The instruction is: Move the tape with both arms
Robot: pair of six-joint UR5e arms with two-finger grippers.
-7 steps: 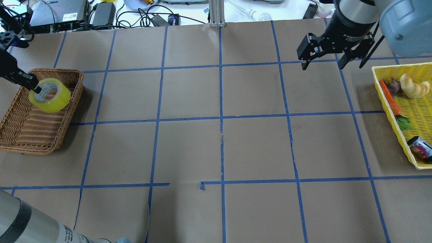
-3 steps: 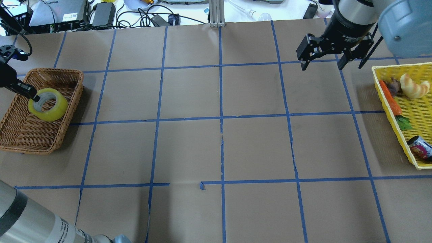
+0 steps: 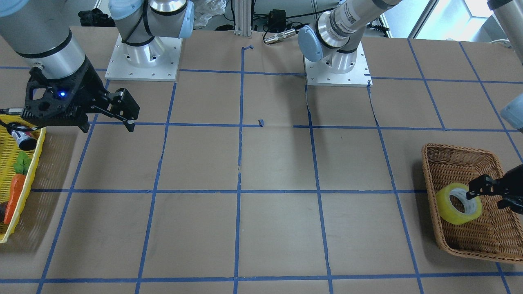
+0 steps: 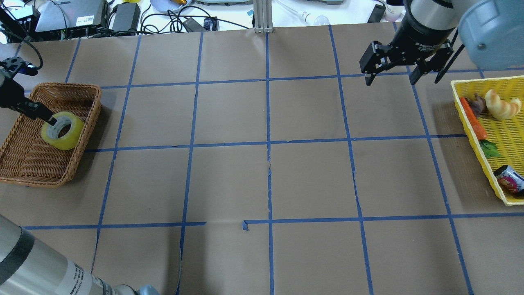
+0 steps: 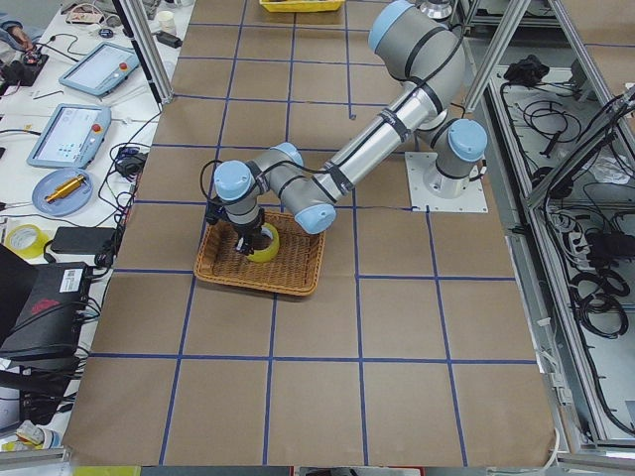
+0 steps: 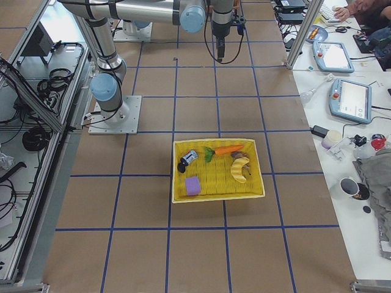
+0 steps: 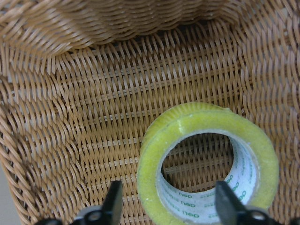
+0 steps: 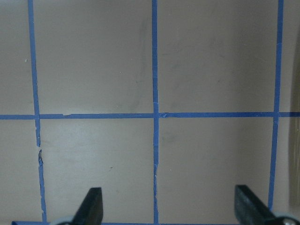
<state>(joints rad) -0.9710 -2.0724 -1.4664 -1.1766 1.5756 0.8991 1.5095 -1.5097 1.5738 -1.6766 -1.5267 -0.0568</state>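
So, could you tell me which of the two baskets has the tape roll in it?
The brown wicker basket on the robot's left: the tape sits inside it. The yellow plastic basket holds a carrot, no tape.

Brown paper covers the table (image 4: 229,180), ruled into squares by blue tape (image 4: 268,114). Past its far edge, a white bench (image 4: 229,16) holds tangled cables (image 4: 170,18) and power bricks (image 4: 125,16).

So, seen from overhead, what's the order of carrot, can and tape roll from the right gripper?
1. Carrot, in the yellow tray, nearest the right gripper.
2. Can, lower in that tray.
3. Tape roll, far left, in the wicker basket.
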